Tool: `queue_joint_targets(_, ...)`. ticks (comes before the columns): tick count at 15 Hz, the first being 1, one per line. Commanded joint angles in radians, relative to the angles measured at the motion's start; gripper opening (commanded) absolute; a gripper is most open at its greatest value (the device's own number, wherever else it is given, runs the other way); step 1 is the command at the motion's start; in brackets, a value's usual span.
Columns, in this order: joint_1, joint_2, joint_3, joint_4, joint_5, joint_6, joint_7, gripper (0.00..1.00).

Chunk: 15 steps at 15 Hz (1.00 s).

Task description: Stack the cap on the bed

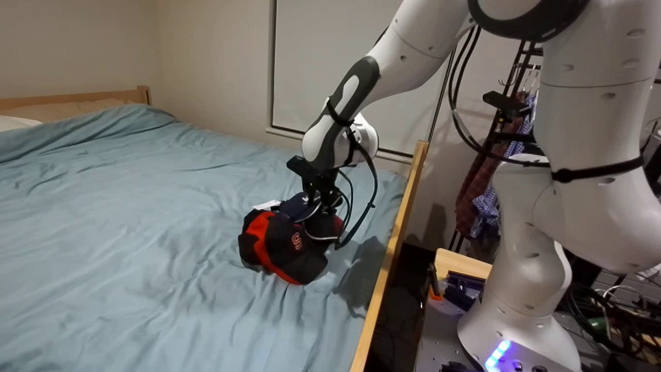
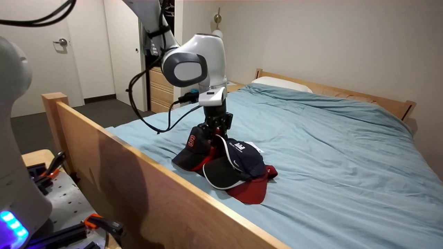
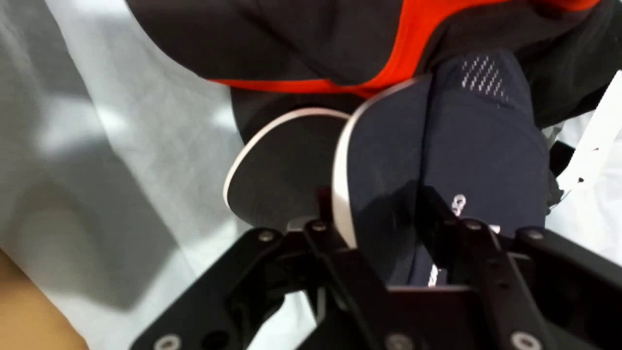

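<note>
The dark navy cap (image 1: 297, 207) has a white-edged curved brim and small white marks on its front. It lies tilted among other caps on the bed (image 1: 129, 232), which has a wrinkled blue-green sheet. The navy cap also shows in an exterior view (image 2: 250, 160) and in the wrist view (image 3: 491, 146). My gripper (image 3: 376, 199) points down at its brim. Its fingers are apart, one beyond the brim's white edge and one over the front of the crown, with the brim between them. Whether they touch it I cannot tell. In an exterior view the brim partly hides the gripper (image 2: 217, 133).
The red-and-black cap (image 1: 281, 248) lies against the navy cap. A dark red cap (image 2: 251, 192) lies beneath the navy cap. A white tag (image 1: 267, 205) sticks out beside them. The bed's wooden footboard (image 2: 166, 180) stands between the caps and the robot base.
</note>
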Motion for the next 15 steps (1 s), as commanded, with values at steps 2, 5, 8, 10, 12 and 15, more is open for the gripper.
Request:
queue_joint_targets(2, -0.330, -0.200, 0.316, -0.051, -0.025, -0.079, -0.151, 0.84)
queue_joint_targets(5, -0.504, -0.272, 0.495, -0.081, 0.045, -0.162, -0.312, 0.99)
queue_joint_targets(8, -0.601, -0.309, 0.562, -0.086, 0.085, -0.207, -0.498, 1.00)
queue_joint_targets(10, -0.646, -0.308, 0.572, -0.087, 0.100, -0.092, -0.612, 1.00)
queue_joint_targets(12, -0.638, -0.274, 0.526, -0.053, 0.188, -0.029, -0.752, 1.00)
queue_joint_targets(15, -0.653, -0.224, 0.511, 0.024, 0.385, -0.075, -0.973, 1.00)
